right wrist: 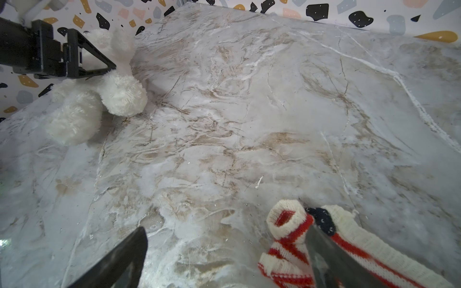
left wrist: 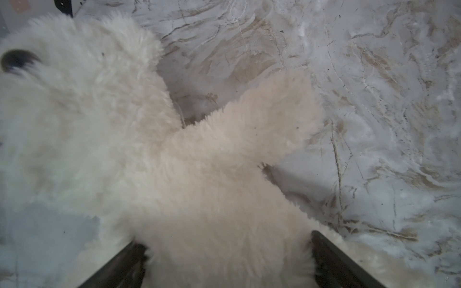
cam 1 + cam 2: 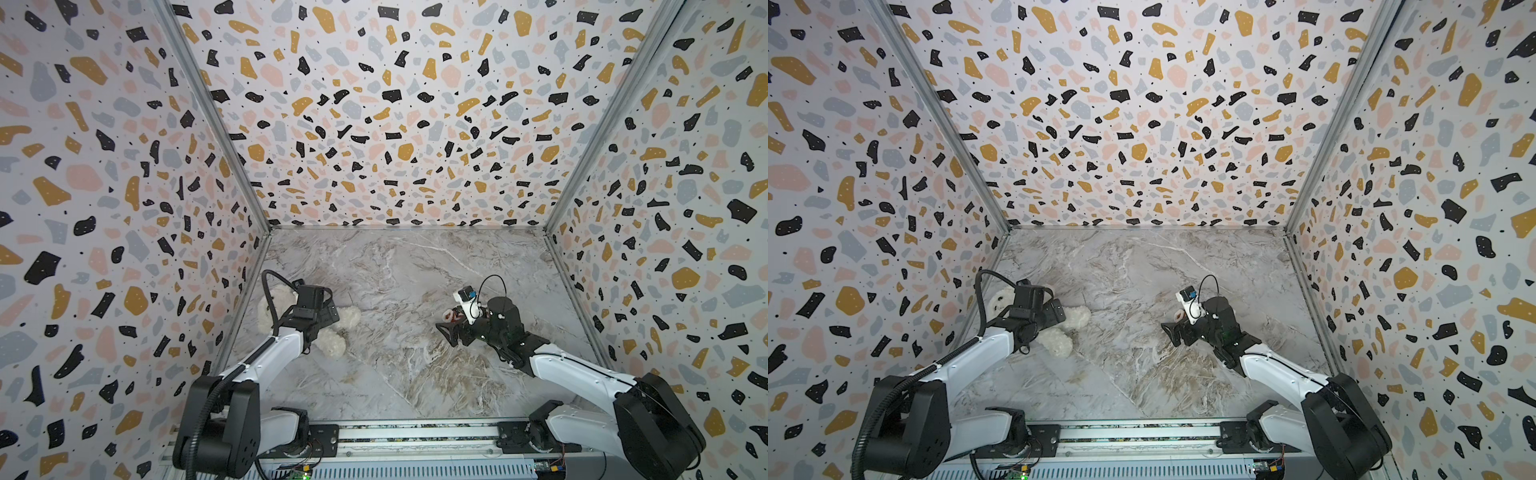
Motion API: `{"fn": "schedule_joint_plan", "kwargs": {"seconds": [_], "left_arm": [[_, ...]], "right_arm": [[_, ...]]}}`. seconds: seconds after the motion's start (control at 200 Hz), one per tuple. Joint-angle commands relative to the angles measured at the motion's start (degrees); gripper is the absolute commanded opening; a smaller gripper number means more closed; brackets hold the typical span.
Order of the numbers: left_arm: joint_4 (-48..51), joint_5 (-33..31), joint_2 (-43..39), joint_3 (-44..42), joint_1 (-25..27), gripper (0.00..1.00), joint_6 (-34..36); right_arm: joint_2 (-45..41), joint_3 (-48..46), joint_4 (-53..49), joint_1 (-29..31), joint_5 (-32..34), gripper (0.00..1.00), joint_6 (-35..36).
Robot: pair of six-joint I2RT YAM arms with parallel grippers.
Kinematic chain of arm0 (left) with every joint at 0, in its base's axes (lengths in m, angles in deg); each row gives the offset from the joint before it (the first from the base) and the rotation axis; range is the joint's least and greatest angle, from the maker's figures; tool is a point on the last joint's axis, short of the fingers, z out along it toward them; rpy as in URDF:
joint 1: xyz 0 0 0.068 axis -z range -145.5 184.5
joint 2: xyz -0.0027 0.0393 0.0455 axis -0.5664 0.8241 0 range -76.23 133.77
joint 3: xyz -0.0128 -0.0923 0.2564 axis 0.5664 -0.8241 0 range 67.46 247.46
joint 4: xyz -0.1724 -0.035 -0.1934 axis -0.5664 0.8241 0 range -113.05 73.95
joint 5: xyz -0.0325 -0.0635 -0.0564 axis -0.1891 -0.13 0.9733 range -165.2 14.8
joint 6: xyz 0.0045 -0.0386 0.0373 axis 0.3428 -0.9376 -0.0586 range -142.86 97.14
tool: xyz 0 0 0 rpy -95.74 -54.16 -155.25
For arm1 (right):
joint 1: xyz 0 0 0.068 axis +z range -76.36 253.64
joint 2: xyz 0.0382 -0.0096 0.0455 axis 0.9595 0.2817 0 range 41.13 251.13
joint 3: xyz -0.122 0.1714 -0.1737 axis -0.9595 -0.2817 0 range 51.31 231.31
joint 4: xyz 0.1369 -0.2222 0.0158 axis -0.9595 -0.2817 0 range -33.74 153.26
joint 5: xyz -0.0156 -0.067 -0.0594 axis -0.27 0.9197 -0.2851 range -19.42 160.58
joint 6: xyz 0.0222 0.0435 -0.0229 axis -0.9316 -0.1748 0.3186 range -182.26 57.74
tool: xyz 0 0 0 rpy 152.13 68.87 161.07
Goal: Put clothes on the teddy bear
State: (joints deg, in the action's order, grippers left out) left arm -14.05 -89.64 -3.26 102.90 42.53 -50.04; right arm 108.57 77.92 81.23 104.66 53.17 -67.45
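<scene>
The teddy bear [image 3: 334, 343] [image 3: 1059, 345], fluffy and cream-white, lies on its back at the left of the marble tabletop, head toward the left wall. My left gripper [image 3: 320, 320] [image 2: 227, 239] hangs over its torso and is open. The bear's body [image 2: 199, 199] fills the gap between the two fingers. At the right, my right gripper [image 3: 446, 328] [image 1: 225, 228] is open and low over the table. A red-and-white striped knitted sweater [image 1: 287, 239] [image 3: 451, 316] lies crumpled under and around one of its fingers. Bare marble shows between the fingers. The right wrist view also shows the bear [image 1: 82, 112] across the table.
The marble tabletop [image 3: 395, 270] is walled on three sides by terrazzo-patterned panels [image 3: 124, 208]. A metal rail [image 3: 415, 436] carrying both arm bases runs along the front edge. The bear lies close to the left wall.
</scene>
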Motion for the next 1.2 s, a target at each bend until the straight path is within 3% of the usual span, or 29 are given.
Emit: {"fn": "schedule_joint_plan", "kwargs": {"seconds": [0.0, 0.175, 0.275, 0.42, 0.576, 0.801, 1.011, 1.191], "left_arm": [[-0.9, 3.2, 1.2, 0.5, -0.4, 1.00, 1.7], [-2.3, 8.9, 1.4, -0.9, -0.1, 0.97, 2.8], [-1.1, 10.1, 2.7, -0.9, 2.6, 0.98, 4.5], [-0.2, 8.0, 3.5, -1.5, 9.8, 1.00, 5.3], [1.3, 2.9, 5.1, 0.0, 20.7, 1.00, 4.3], [4.2, 3.1, 4.6, 1.6, 30.7, 1.00, 3.7], [9.7, -5.0, -3.6, 4.4, 30.7, 1.00, -4.1], [7.8, -5.7, -8.3, 2.2, 29.8, 1.00, -12.2]], "right_arm": [[-0.3, 1.9, 0.3, 0.6, -0.6, 0.99, 0.8], [-0.4, 1.9, 0.5, 0.8, -1.3, 0.99, 0.6], [-0.7, 1.9, 0.7, 0.8, -2.3, 0.99, 0.2], [-1.1, 1.7, 1.1, 0.8, -2.4, 0.99, -0.2], [-1.2, 1.7, 1.4, 0.8, -2.6, 0.99, -1.2], [-3.0, 1.0, 1.3, 0.7, -0.3, 0.99, -1.7], [-3.7, 1.1, 0.7, 0.7, 0.3, 0.99, -1.5], [-4.1, 0.5, 1.2, 0.7, 1.0, 0.99, -1.9]]}}
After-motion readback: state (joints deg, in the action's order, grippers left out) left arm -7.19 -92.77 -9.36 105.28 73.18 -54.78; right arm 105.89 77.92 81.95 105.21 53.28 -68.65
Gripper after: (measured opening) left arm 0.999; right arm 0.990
